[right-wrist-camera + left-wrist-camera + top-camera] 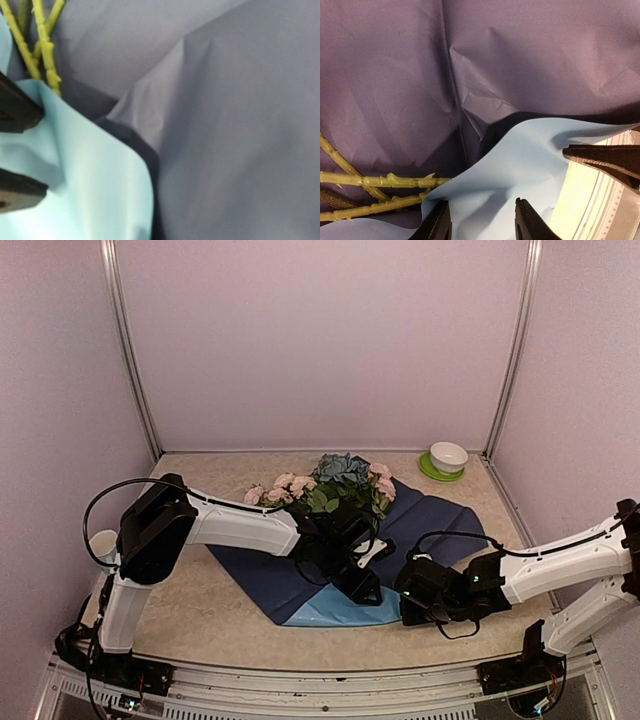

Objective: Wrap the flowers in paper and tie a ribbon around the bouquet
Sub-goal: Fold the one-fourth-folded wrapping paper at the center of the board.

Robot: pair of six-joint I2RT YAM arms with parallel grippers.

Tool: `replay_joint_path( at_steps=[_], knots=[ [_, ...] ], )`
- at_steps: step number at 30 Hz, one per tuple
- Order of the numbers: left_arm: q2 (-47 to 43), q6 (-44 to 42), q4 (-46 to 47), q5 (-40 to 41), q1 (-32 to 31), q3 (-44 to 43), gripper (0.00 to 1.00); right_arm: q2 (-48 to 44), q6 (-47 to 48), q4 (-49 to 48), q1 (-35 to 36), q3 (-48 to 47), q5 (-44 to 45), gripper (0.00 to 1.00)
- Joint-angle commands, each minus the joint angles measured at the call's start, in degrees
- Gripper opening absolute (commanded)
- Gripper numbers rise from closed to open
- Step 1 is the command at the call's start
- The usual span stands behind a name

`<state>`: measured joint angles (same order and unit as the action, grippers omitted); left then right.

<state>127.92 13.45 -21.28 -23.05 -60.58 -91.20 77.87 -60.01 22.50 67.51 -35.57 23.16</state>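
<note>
Your left claw (pixel 482 222) stands open astride the light blue corner of the paper (pixel 530 60), folded up at the sheet's 6 o'clock. The flowers (pixel 335 485) lie at its 12 o'clock end on the counter (pixel 200 615). Close on that flap alone, clear of the stems (pixel 380 181), then roll it over slowly. The right claw (pixel 415 602) is part open; whether it is closing cannot be told.

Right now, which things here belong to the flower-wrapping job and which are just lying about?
Job:
bunch of artificial pink and blue-grey flowers
large blue wrapping-paper sheet

Lying about:
small white bowl
round green plate beneath it
white cup at the left
</note>
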Motion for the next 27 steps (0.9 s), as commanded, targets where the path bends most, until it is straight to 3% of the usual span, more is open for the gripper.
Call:
replay_joint_path(
  at_steps=[1, 4, 9, 14, 21, 27],
  knots=[
    [1.1, 0.9, 0.6, 2.2, -0.3, 3.2, 0.43, 1.0, 2.0, -1.2, 0.5, 0.5, 1.4, 0.28],
    [0.8, 0.7, 1.0, 1.4, -0.2, 4.9, 0.43, 2.4, 2.8, -1.8, 0.5, -0.6, 1.1, 0.25],
    [0.3, 0.0, 2.7, -0.5, 0.7, 6.9, 0.43, 5.3, 3.3, 3.2, 1.3, -6.3, 4.9, 0.01],
    [-1.4, -0.5, 5.3, -3.7, 2.2, 9.6, 0.43, 11.9, 6.4, 13.4, 5.7, -17.6, 12.3, 0.00],
    [-1.1, -2.1, 5.9, -6.6, 4.6, 11.1, 0.44, 23.7, 12.8, 24.5, 9.8, -29.4, 15.9, 0.00],
    [-1.5, -2.4, 6.5, -6.3, 5.6, 11.7, 0.44, 23.8, 10.2, 30.3, 11.1, -34.2, 18.9, 0.00]
  ],
)
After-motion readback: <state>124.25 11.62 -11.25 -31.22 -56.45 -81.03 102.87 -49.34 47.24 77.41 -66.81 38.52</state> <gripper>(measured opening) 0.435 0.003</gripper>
